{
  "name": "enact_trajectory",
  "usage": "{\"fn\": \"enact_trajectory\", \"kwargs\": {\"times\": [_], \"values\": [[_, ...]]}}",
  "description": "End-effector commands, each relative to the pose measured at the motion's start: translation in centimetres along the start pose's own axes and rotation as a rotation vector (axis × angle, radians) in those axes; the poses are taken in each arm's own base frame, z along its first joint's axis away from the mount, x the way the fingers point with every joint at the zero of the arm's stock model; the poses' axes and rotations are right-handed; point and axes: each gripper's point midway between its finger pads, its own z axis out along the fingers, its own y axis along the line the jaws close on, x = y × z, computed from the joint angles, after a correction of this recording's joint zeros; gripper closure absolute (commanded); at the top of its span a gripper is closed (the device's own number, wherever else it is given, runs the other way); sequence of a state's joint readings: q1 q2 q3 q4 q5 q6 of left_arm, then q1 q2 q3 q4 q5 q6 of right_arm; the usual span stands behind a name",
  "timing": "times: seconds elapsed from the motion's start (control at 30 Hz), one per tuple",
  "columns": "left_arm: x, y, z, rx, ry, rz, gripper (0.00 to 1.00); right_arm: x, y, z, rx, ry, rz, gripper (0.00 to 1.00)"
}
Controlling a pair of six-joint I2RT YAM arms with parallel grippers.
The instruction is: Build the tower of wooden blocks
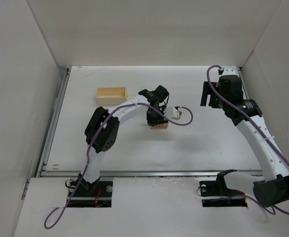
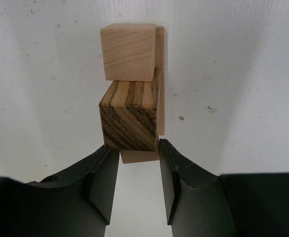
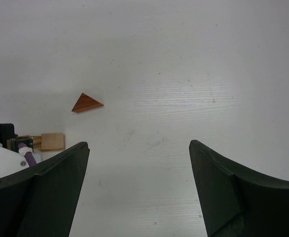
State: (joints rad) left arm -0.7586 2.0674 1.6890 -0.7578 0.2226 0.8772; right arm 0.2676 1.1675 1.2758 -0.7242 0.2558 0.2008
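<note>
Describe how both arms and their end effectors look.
The left arm and right arm have white links, black joints and a purple cable along each. The left end effector and right end effector each have two matte black fingers.

You find the wood block tower (image 2: 129, 98) just ahead of your left pincer (image 2: 138, 148); a triangular piece (image 3: 87, 103) lies ahead-left of your right pincer (image 3: 138, 148).

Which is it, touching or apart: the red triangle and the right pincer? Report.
Apart. The right wrist view shows the red triangle lying on the table beyond the open right pincer, bare surface between them.
</note>
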Motion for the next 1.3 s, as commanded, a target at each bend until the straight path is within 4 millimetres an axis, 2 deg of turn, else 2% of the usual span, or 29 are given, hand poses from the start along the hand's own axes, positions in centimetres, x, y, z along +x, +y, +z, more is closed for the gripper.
{"fn": "enact_trajectory", "kwargs": {"times": [0.0,0.3,0.47,0.5,0.6,0.63,0.7,0.73,0.77,0.8,0.83,0.87,0.9,0.93,0.97,1.0,1.03,1.07,1.1,1.17,1.2,1.27], "values": [[-1.1,0.5,-1.2,-0.026,-0.025,0.004,0.66,-1.7,-0.2,0.0,0.008,-0.065,0.008,0.12],[-1.3,0.5,-1.8,-0.041,-0.039,0.008,0.52,-1.5,-0.1,0.3,0.01,-0.057,0.005,0.12],[-1.8,0.8,-2.7,-0.062,-0.06,0.013,0.52,-1.5,-0.1,0.3,0.01,-0.057,0.005,0.12],[-2.2,0.9,-3.7,-0.08,-0.078,0.007,0.52,-1.6,-0.3,0.3,0.019,-0.059,0.006,0.12],[-1.9,1.2,-4.6,-0.11,-0.102,-0.007,0.52,-1.7,-0.7,0.4,0.035,-0.061,0.021,0.12],[-2.3,1.6,-5.9,-0.139,-0.139,-0.017,0.52,-1.4,-0.7,0.4,0.037,-0.051,0.028,0.12],[-2.2,0.9,-6.5,-0.139,-0.155,-0.024,0.52,-1.4,-0.7,0.5,0.04,-0.04,0.034,0.1],[-2.6,1.0,-8.0,-0.171,-0.186,-0.015,0.52,-1.3,-0.9,0.8,0.05,-0.032,0.046,0.1],[-2.6,1.3,-8.7,-0.193,-0.204,-0.027,0.52,-1.3,-1.1,0.9,0.049,-0.03,0.06,0.1],[-2.3,0.7,-8.7,-0.184,-0.215,-0.04,0.52,-1.6,-1.0,0.7,0.047,-0.039,0.063,0.1],[-2.6,0.5,-10.3,-0.214,-0.248,-0.045,0.52,-1.4,-1.0,1.0,0.04,-0.027,0.078,0.1],[-2.6,1.5,-11.1,-0.253,-0.291,-0.077,0.52,-1.3,-0.3,1.0,0.004,-0.018,0.09,0.1],[-2.5,1.4,-11.6,-0.258,-0.329,-0.158,0.52,-0.7,-0.3,1.3,-0.009,0.001,0.102,0.1],[-1.4,1.0,-11.1,-0.25,-0.337,-0.216,0.52,-0.7,0.3,1.5,-0.04,-0.001,0.113,0.1],[-0.7,1.4,-12.3,-0.279,-0.374,-0.282,0.52,-0.1,1.0,2.0,-0.066,0.018,0.138,0.1],[-0.5,2.2,-12.5,-0.311,-0.415,-0.337,0.52,0.6,2.0,2.3,-0.118,0.039,0.154,0.1],[0.8,1.6,-11.3,-0.288,-0.409,-0.443,0.54,2.6,2.3,3.3,-0.125,0.09,0.166,0.1],[1.5,1.6,-10.7,-0.284,-0.408,-0.494,0.55,3.4,2.7,4.3,-0.135,0.107,0.181,0.1],[2.6,2.0,-10.3,-0.296,-0.402,-0.553,0.61,4.5,3.2,4.9,-0.152,0.142,0.205,0.12],[3.7,1.5,-8.9,-0.283,-0.385,-0.658,0.66,7.5,3.6,6.8,-0.157,0.224,0.207,0.13],[4.5,1.8,-8.1,-0.28,-0.363,-0.696,0.68,8.5,3.7,7.2,-0.155,0.256,0.216,0.13],[4.8,1.6,-7.0,-0.263,-0.347,-0.727,0.7,9.9,4.2,8.0,-0.158,0.296,0.217,0.13]]}}
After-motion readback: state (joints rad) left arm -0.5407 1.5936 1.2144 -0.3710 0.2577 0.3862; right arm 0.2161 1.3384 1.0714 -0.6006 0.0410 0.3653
